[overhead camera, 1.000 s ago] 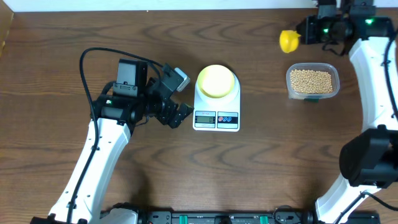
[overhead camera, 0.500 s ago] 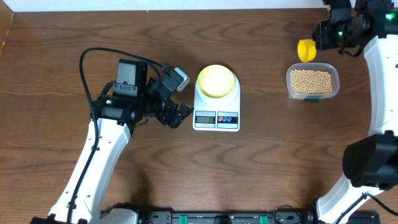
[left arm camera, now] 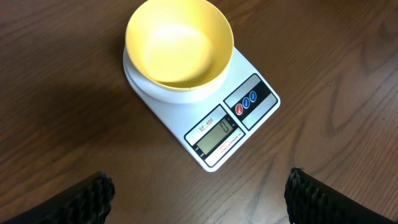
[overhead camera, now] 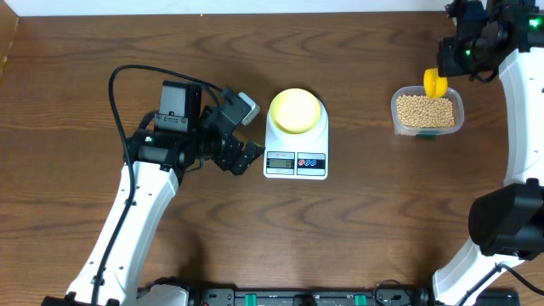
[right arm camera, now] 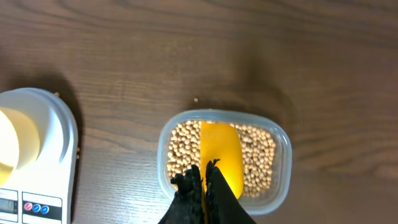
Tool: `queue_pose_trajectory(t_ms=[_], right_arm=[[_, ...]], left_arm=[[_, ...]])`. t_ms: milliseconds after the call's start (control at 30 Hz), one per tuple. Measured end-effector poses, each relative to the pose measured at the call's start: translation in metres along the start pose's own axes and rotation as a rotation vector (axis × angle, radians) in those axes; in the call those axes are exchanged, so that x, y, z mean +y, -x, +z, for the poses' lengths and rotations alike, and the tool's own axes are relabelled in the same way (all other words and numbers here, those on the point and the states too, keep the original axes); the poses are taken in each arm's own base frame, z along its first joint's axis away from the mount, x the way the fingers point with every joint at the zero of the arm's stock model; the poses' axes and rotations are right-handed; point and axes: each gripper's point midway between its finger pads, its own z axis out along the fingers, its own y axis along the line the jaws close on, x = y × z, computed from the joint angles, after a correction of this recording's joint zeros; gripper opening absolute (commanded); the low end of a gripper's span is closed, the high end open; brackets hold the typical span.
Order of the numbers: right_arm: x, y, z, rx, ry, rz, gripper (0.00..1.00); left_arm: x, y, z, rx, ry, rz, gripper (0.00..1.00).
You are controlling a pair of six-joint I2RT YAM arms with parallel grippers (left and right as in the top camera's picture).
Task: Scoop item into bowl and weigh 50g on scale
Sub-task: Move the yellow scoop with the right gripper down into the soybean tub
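The pale-yellow bowl (overhead camera: 296, 111) sits empty on the white scale (overhead camera: 296, 163); the left wrist view shows the bowl (left arm camera: 179, 40) and the scale (left arm camera: 219, 132) with its display. The beans (overhead camera: 425, 110) fill a clear container (overhead camera: 396, 119) at the right. My right gripper (overhead camera: 450, 59) is shut on a yellow scoop (overhead camera: 435, 82), which hangs over the container's far edge. In the right wrist view the scoop (right arm camera: 221, 152) points down over the beans (right arm camera: 258, 163) from the gripper (right arm camera: 203, 177). My left gripper (overhead camera: 252, 132) stands open just left of the scale, holding nothing (left arm camera: 200, 199).
A stray bean (right arm camera: 196, 99) lies on the wooden table behind the container. A black cable (overhead camera: 127, 81) loops over the table behind the left arm. The table's far edge (overhead camera: 255, 12) runs close behind the right gripper.
My right gripper has carried the scoop to the right and nearer, from beyond the container to above its far edge, tipping the scoop downward. The left arm has not moved.
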Motion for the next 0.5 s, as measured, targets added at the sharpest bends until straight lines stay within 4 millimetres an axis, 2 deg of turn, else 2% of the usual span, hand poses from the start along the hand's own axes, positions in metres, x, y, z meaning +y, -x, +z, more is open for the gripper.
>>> queue_pose_trajectory(t_ms=[500], right_arm=[[-0.015, -0.012, -0.001, 0.052, -0.092, 0.057, 0.02]], left_arm=[[0.000, 0.000, 0.000, 0.000, 0.000, 0.000, 0.90]])
